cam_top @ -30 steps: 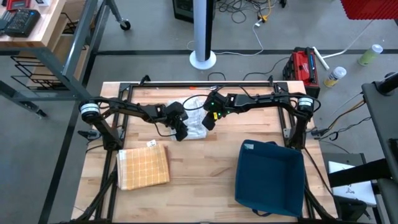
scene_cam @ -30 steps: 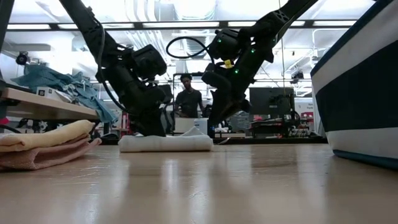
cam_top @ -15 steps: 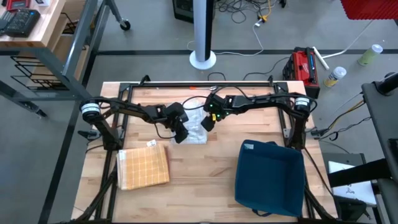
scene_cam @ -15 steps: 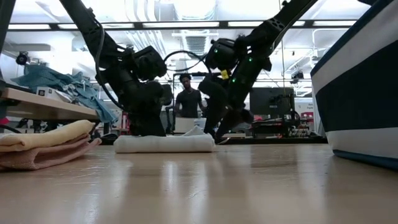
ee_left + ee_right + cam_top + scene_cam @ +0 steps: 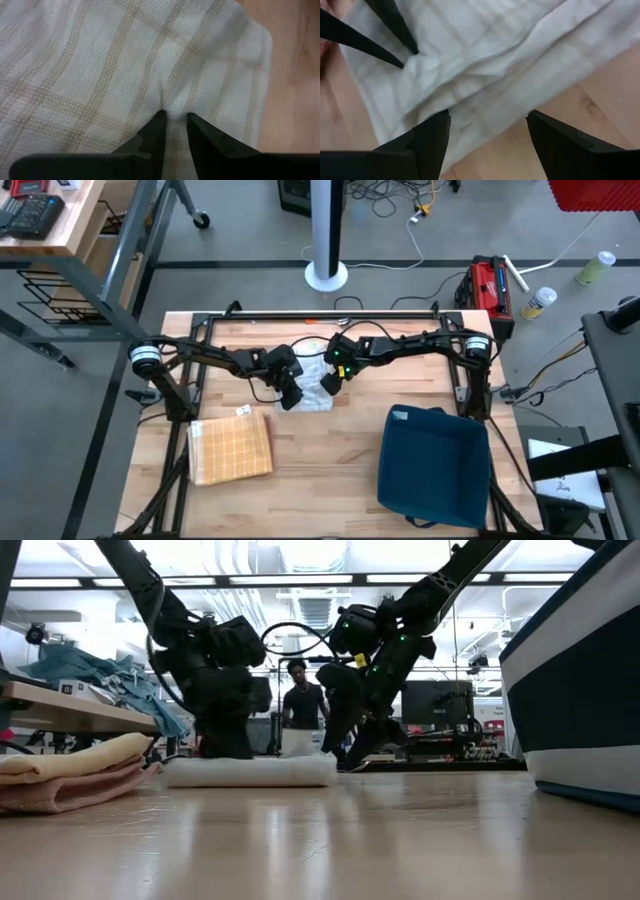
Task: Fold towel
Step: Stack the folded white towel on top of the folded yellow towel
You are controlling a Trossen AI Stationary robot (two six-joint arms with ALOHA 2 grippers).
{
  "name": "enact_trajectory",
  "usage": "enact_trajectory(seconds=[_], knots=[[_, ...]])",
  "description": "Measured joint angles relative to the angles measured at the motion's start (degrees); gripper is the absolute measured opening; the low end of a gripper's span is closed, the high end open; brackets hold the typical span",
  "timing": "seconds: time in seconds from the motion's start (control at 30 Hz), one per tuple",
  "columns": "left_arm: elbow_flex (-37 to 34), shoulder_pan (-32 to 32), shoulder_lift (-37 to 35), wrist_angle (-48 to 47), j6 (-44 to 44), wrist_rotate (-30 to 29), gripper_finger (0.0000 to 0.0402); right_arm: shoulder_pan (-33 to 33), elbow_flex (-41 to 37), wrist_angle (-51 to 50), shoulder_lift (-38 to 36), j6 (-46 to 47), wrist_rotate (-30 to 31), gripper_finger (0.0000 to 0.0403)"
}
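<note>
Towel: white towel (image 5: 315, 383) with faint tan checks, lying folded and flat at the back middle of the table (image 5: 330, 470), between the two claws.
Left claw: left claw (image 5: 173, 117) is down on the towel at its left side, fingers nearly together and pinching a small ridge of cloth; the arm reaches in low from the left post.
Right claw: right claw (image 5: 487, 131) hovers at the towel's right edge, fingers spread wide and released, holding nothing; the arm stretches in from the right post.
Wrist views: left wrist shows the pinch itself; right wrist shows rumpled layers and bare wood beside the towel's edge, plus the other claw's tips on the cloth.
Low view: towel (image 5: 250, 771) reads as a thin flat roll, both arms bent down over it; a person (image 5: 303, 705) stands far behind.
Surroundings: yellow checked cloth (image 5: 231, 448) folded at front left; blue bin (image 5: 432, 465) at front right, well apart.
</note>
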Motion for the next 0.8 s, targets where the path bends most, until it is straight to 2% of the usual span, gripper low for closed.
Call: enact_trajectory(seconds=[0.13,0.33,0.47,0.57,0.67,0.8], knots=[[0.1,0.0,-0.6,-5.9,-0.1,5.5,0.0075,0.0,0.0,-2.0,-1.1,-0.1,-0.1,0.0267],[0.1,-0.2,-3.4,-8.7,-0.3,6.8,0.0075,0.4,-3.1,-0.4,-1.9,1.6,-1.6,0.0288],[0.9,-1.3,-6.2,-7.6,-0.5,6.0,0.0075,0.5,-8.7,11.7,-2.8,6.3,-7.3,0.0299],[1.0,-2.1,-6.8,-5.1,-0.1,2.7,0.0075,0.5,-13.3,25.7,-2.8,13.0,-11.8,0.0304],[1.0,-2.6,-5.3,-2.0,0.1,1.7,0.0075,0.6,-17.3,34.3,-2.7,19.1,-11.2,0.0304],[1.1,-2.7,-1.3,-0.3,1.7,1.4,0.0075,0.5,-19.8,36.2,-2.5,22.4,-9.1,0.0304]])
